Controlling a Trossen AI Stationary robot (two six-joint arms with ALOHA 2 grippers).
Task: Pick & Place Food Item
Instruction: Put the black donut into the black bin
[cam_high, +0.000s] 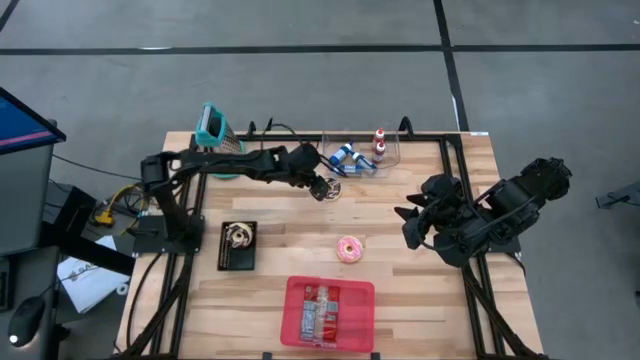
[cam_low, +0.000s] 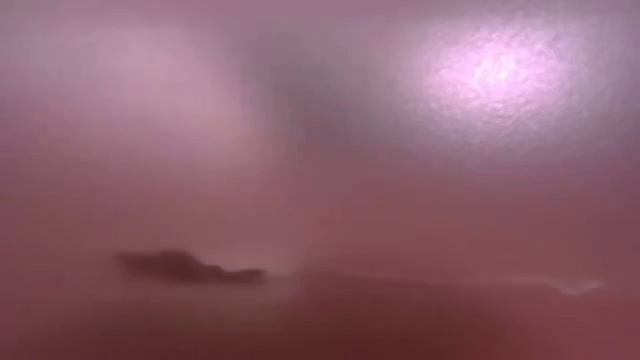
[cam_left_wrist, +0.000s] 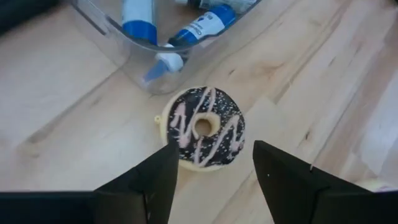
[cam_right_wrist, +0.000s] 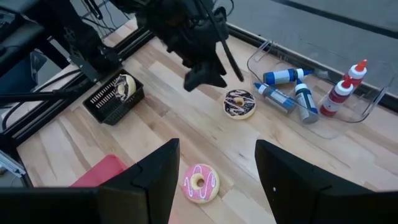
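A chocolate donut with pink drizzle (cam_left_wrist: 205, 127) (cam_high: 333, 190) lies flat on the wooden table, right beside a clear bin of bottles (cam_high: 360, 155). My left gripper (cam_left_wrist: 214, 168) (cam_high: 321, 187) hangs open just above it, slanting down from the table's left, its fingertips either side of the donut's nearer edge and not touching it. A pink frosted donut (cam_high: 349, 249) (cam_right_wrist: 200, 182) lies flat mid-table. My right gripper (cam_right_wrist: 217, 168) (cam_high: 410, 225) waits open, high above the table's right side.
A black basket (cam_high: 237, 245) holding a light donut sits at the left. A red tray (cam_high: 328, 310) with packets sits by the near edge. A teal box grater stands at the far left. Bare wood lies between the donuts.
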